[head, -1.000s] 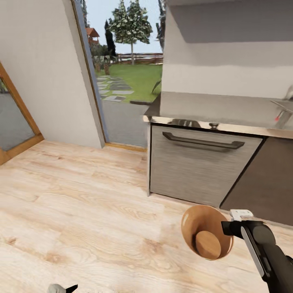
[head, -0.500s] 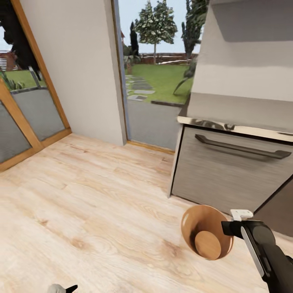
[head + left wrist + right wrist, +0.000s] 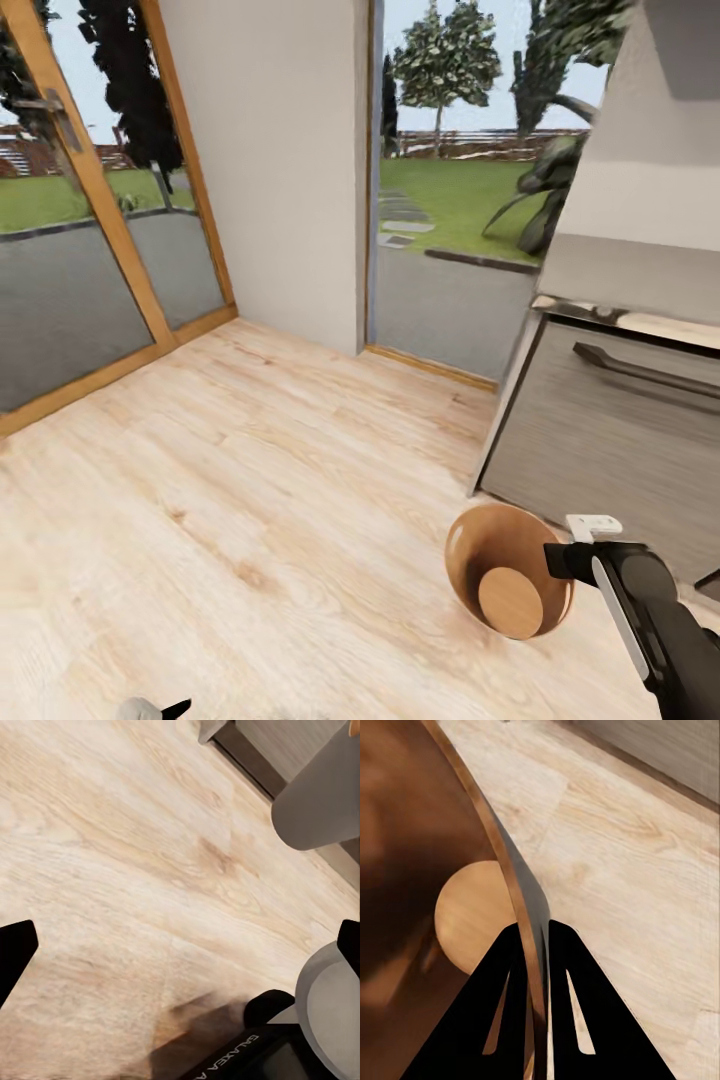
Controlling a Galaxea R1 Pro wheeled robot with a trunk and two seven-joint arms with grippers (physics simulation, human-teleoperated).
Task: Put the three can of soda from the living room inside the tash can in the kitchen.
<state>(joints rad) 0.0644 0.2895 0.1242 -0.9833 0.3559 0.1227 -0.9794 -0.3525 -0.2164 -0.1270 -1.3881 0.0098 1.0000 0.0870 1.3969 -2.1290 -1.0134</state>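
The tash can (image 3: 468, 560) is a round brown bin with glossy amber walls. It hangs tilted above the wood floor at the lower right of the head view, its mouth toward me and its paler flat bottom (image 3: 510, 602) showing bare. My right gripper (image 3: 558, 558) is shut on its rim. In the right wrist view the two black fingers (image 3: 502, 982) pinch the thin wall (image 3: 510, 870) between them. My left gripper (image 3: 180, 945) stands open over the floor with nothing between its fingers, and its tip (image 3: 150, 710) peeks in at the head view's lower edge. The cans of soda are out of view.
A steel-fronted kitchen unit (image 3: 600, 440) with a dark handle stands at the right. Wood-framed glass doors (image 3: 90, 250) line the left, with a white wall section (image 3: 280, 160) and an opening to the garden (image 3: 450, 280) beyond. Pale wood floor (image 3: 250, 480) spreads ahead.
The whole view has swung to the left, so the kitchen unit has slid to the picture's right and the glass doors have come in. The bin stays in my right gripper as before.
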